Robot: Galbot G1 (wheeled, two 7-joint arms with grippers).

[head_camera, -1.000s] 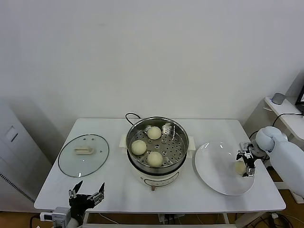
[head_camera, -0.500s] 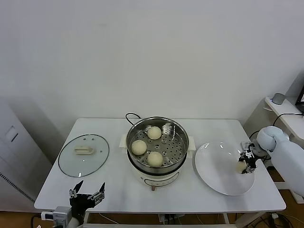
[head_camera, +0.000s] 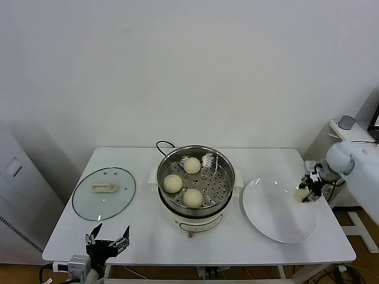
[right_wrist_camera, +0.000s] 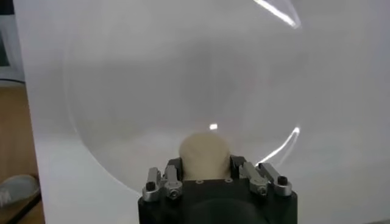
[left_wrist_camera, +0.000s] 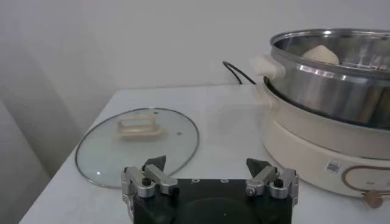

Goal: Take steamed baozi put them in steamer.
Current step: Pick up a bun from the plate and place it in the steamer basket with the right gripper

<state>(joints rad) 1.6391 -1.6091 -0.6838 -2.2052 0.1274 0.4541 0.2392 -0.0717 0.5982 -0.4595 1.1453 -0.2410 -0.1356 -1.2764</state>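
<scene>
Our right hand point(head_camera: 308, 193) is clamped on a small cream-white round steamed bun point(head_camera: 302, 194), holding it over the right part of the large round white plate point(head_camera: 269, 216); from the wrist view the bun point(right_wrist_camera: 205, 155) seems lifted clear of the plate point(right_wrist_camera: 152, 85), though we cannot be sure of the gap. To the left of the plate, near it on the white bench point(head_camera: 142, 236), stands the round shiny stainless-steel steamer basket point(head_camera: 222, 161) on its white electric pot base point(head_camera: 195, 223), and three more cream-white buns point(head_camera: 173, 183) lie in the basket. Our left hand point(head_camera: 107, 239) waits at the bench's near left edge with its fingers point(left_wrist_camera: 153, 173) apart, just in front of the round glass lid with a beige handle point(head_camera: 104, 193).
</scene>
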